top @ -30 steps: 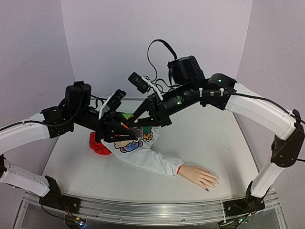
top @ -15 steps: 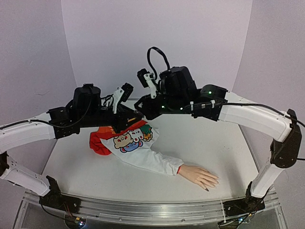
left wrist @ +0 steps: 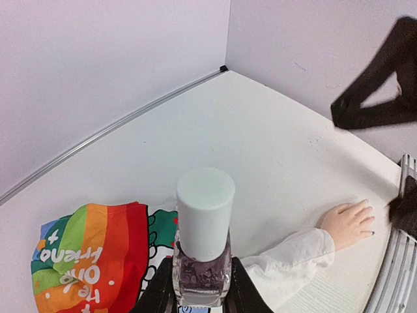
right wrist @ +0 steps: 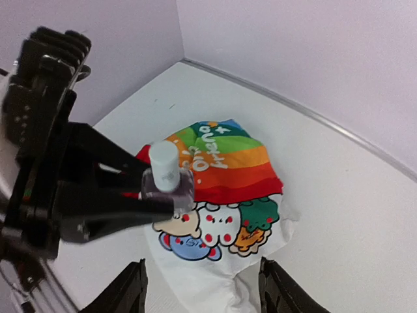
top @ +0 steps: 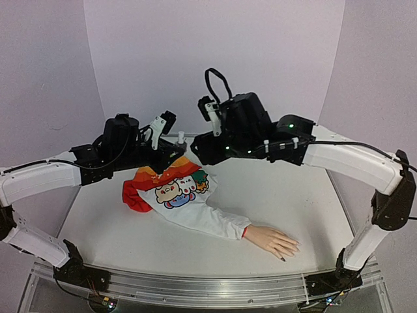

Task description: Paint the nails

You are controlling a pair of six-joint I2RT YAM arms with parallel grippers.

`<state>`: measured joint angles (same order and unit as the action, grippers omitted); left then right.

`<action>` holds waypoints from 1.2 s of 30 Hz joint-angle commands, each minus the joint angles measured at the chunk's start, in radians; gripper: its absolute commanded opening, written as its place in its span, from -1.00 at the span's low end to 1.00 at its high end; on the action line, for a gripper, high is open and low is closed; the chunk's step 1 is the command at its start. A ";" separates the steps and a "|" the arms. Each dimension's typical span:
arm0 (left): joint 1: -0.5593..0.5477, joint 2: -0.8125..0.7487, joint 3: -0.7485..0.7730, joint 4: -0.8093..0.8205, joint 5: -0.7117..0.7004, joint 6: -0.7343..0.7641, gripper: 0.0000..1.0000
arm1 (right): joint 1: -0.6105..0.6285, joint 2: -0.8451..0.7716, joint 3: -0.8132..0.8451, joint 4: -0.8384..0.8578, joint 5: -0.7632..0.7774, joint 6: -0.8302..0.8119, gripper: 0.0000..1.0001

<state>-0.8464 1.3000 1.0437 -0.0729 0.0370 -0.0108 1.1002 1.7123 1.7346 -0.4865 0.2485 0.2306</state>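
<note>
The mannequin hand (top: 273, 240) lies palm down at the front right, its arm in a white sleeve. Its nails (top: 294, 248) are tiny; one fingertip nail (top: 283, 259) is dark. My left gripper (top: 174, 149) hangs above the rainbow shirt, shut on a small clear nail-polish bottle (left wrist: 202, 264) with purplish liquid and a pale cap (left wrist: 205, 212) on top. The right wrist view shows the bottle (right wrist: 167, 181) too. My right gripper (right wrist: 203, 293) is open, nothing between its fingers, a short way off the cap. The hand (left wrist: 348, 223) lies far from both grippers.
A child's white shirt (top: 171, 189) with rainbow stripes and cartoon animals lies crumpled mid-table under both grippers. Lilac walls close the back and sides. The table's metal front rail (top: 208, 287) runs along the near edge, close to the mannequin hand.
Both grippers have risen from just over the shirt and shifted back. The right gripper has opened and drawn off the bottle's cap. The left still holds the bottle.
</note>
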 commanded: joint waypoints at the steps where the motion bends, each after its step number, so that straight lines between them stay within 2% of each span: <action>1: 0.015 -0.104 -0.047 -0.008 0.227 0.091 -1.00 | -0.095 -0.156 -0.043 -0.056 -0.504 -0.129 0.34; 3: 0.015 -0.119 -0.050 -0.032 0.361 0.123 -1.00 | -0.119 -0.171 -0.060 -0.055 -0.663 -0.184 0.43; 8: 0.015 -0.126 -0.020 -0.071 0.683 0.152 -1.00 | -0.145 -0.157 -0.060 -0.063 -1.011 -0.335 0.44; 11: 0.015 -0.105 0.018 -0.103 0.781 0.143 -1.00 | -0.147 -0.140 -0.043 -0.062 -1.148 -0.382 0.43; 14: 0.014 -0.083 0.043 -0.112 0.854 0.128 -1.00 | -0.146 -0.104 -0.004 -0.061 -1.234 -0.383 0.27; 17: 0.015 -0.069 0.057 -0.113 0.887 0.117 -1.00 | -0.147 -0.068 0.031 -0.064 -1.274 -0.357 0.06; 19: 0.015 -0.069 0.059 -0.113 0.890 0.117 -1.00 | -0.147 -0.053 0.038 -0.064 -1.281 -0.344 0.01; 25: 0.015 -0.066 0.063 -0.116 0.908 0.119 -1.00 | -0.147 -0.030 0.056 -0.067 -1.193 -0.313 0.10; 31: 0.015 -0.061 0.068 -0.143 0.890 0.133 -1.00 | -0.149 -0.086 0.027 -0.068 -1.075 -0.305 0.12; 36: 0.015 -0.045 0.086 -0.179 0.879 0.146 -1.00 | -0.150 -0.090 0.024 -0.148 -0.998 -0.342 0.11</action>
<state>-0.8241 1.2506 1.0537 -0.2522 0.8771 0.1077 0.9582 1.6551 1.7519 -0.5793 -0.8675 -0.0851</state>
